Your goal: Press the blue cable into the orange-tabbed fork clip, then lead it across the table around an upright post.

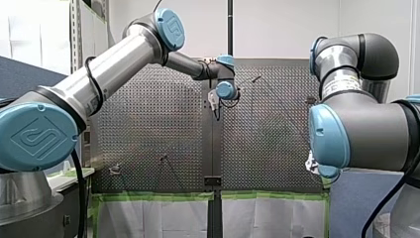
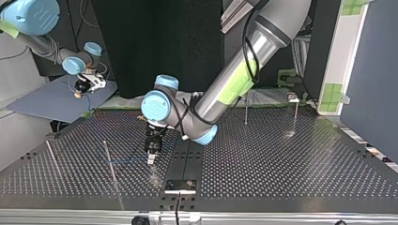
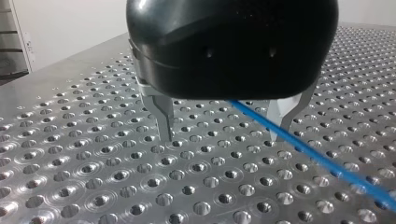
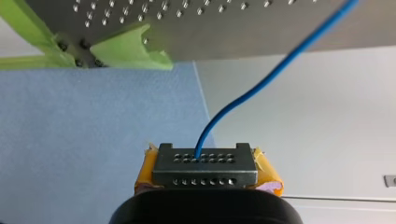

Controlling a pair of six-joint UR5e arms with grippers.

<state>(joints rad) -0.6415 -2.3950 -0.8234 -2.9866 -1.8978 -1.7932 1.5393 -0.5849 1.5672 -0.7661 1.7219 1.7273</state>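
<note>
The blue cable (image 3: 303, 147) lies on the perforated table (image 3: 93, 177) and passes between the metal fingers (image 3: 163, 119) of my left gripper (image 3: 223, 136), close to one of them. That gripper is open, with its tips just above the plate. In the top view it hangs near the table's middle (image 2: 151, 155), and the cable (image 2: 123, 161) trails faintly to the left. My right gripper (image 4: 205, 170) is shut, its yellow pads holding a grey perforated block (image 4: 205, 163) at the cable's end. It is off the table's corner (image 2: 86, 88). I cannot make out any orange tab.
Thin upright posts stand in the top view at the left (image 2: 110, 163), far left (image 2: 52, 159) and back right (image 2: 246, 110). Another post at the right carries a small clip (image 2: 293, 97). A black bracket (image 2: 180, 185) sits at the near edge. Green tape (image 4: 126, 51) lines the table's edge.
</note>
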